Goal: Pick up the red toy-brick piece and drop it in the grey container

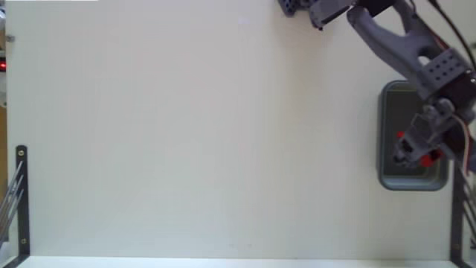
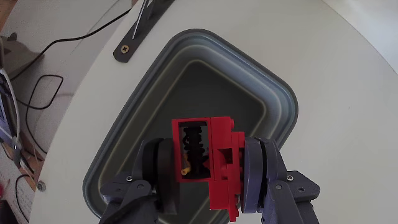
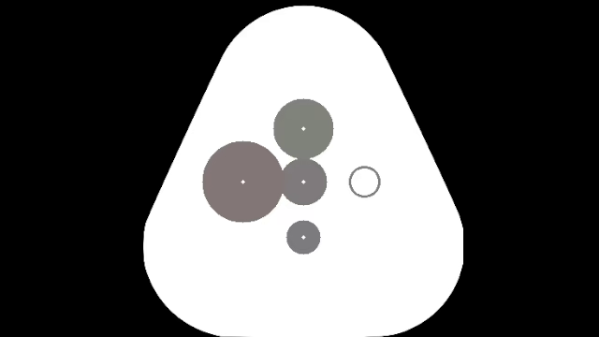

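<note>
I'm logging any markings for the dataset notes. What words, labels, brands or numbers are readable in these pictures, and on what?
None. No readable text shows on the red brick, the grey tray, the pincer that grips the brick, the table or the metal bracket in either view.

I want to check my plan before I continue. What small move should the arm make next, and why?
Probably open the gripper and let go. The wrist view shows the red toy-brick piece clamped between the fingers, directly above the inside of the grey container. The fixed view also places the gripper over the container, so the piece should fall inside.
</note>
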Motion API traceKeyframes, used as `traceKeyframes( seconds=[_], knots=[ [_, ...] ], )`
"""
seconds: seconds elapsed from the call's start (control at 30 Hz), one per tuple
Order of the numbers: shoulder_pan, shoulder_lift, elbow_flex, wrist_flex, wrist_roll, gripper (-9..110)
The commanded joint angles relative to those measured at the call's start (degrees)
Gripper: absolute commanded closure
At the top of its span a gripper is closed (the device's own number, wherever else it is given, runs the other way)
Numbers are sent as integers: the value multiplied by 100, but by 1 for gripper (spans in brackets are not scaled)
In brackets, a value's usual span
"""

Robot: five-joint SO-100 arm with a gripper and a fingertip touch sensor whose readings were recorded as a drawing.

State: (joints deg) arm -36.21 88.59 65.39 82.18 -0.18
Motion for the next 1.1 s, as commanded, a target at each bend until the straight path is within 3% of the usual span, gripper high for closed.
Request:
traceKeyframes(
  seconds=[0.0, 0.17, 0.2, 1.07],
  knots=[
    [-119, 451, 51, -48, 18, 48],
    [-119, 451, 51, -48, 18, 48],
    [-119, 451, 51, -48, 18, -9],
    [-118, 452, 52, -48, 18, -9]
  ],
)
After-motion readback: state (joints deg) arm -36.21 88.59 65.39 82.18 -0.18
